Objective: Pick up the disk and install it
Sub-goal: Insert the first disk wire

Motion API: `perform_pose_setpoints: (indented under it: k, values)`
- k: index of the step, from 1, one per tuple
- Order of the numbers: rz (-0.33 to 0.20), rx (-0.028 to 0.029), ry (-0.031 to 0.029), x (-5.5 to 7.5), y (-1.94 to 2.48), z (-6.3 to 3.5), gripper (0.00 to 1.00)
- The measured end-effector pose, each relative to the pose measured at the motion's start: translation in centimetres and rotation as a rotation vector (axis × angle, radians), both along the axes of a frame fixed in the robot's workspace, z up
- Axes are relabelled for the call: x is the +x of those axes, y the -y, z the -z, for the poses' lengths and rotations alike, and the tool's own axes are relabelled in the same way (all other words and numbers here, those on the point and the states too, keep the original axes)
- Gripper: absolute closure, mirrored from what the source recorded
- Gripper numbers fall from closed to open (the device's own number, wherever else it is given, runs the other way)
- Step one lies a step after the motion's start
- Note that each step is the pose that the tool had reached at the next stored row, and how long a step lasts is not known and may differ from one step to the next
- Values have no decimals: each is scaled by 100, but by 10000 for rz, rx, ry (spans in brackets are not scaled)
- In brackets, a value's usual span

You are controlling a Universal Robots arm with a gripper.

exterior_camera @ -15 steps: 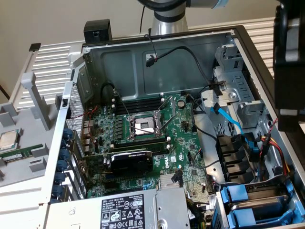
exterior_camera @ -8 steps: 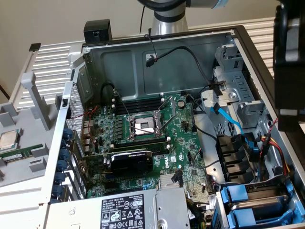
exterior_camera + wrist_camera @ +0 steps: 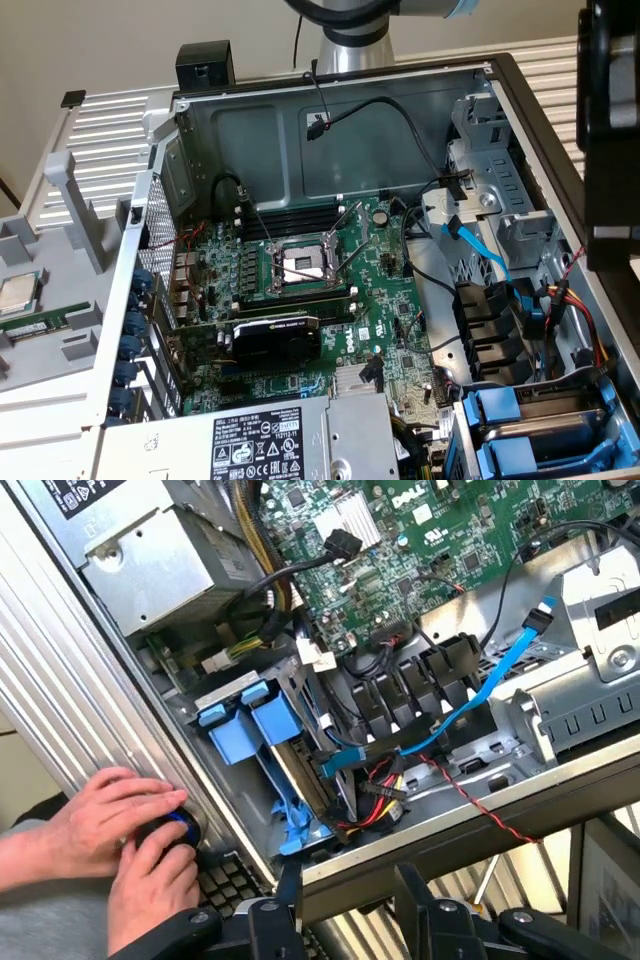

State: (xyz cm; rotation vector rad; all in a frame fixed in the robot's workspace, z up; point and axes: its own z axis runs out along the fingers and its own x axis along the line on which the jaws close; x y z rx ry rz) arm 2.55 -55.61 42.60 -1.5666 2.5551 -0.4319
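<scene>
Fingers on your gripper [image 3: 348, 908] stand wide and empty over the computer case [image 3: 270, 130] wall. Two blue carriers [image 3: 228, 735] sit slotted at the exterior view's near right; the disk is probably one, seemingly installed.

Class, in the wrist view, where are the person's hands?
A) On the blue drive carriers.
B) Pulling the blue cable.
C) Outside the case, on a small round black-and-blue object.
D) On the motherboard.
C: the hands cup the round object beside the case's ribbed outer wall.
</scene>
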Motion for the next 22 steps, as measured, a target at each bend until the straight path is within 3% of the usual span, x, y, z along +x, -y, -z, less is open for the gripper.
perform_pose_setpoints:
  k: [3,6,10,18,20,22]
  values:
    - [-182,2,0,-31,8,1,51]
    - [-318,0,-1,-62,44,0,51]
    - [-417,2,0,-94,133,3,51]
    - [-528,32,1,-149,358,37,51]
    - [-630,42,1,-152,391,48,51]
    - [-898,45,0,-152,396,60,51]
